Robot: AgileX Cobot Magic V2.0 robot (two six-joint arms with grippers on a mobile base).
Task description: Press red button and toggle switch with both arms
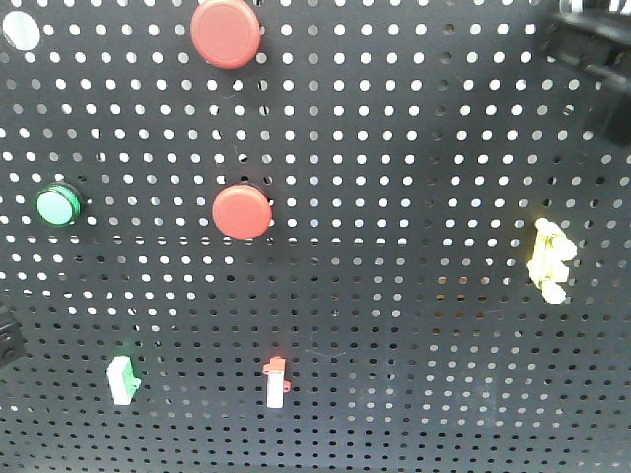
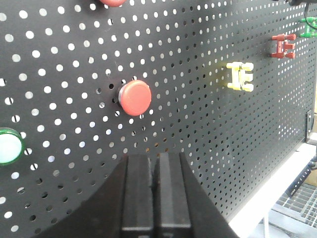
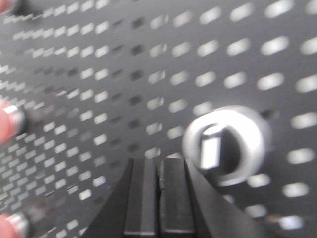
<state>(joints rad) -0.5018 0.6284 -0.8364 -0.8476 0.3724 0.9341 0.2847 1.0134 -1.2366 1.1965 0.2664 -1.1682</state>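
Black perforated pegboard (image 1: pixel 394 296) fills every view. Large round matte-red push button (image 1: pixel 225 33) sits at top edge, front view. Silver-ringed round toggle switch (image 3: pixel 225 144), blurred, lies just right of right gripper (image 3: pixel 159 166), jaws together, empty. Likewise closed and empty, left gripper (image 2: pixel 154 163) sits below smaller black-collared red button (image 2: pixel 134 97).
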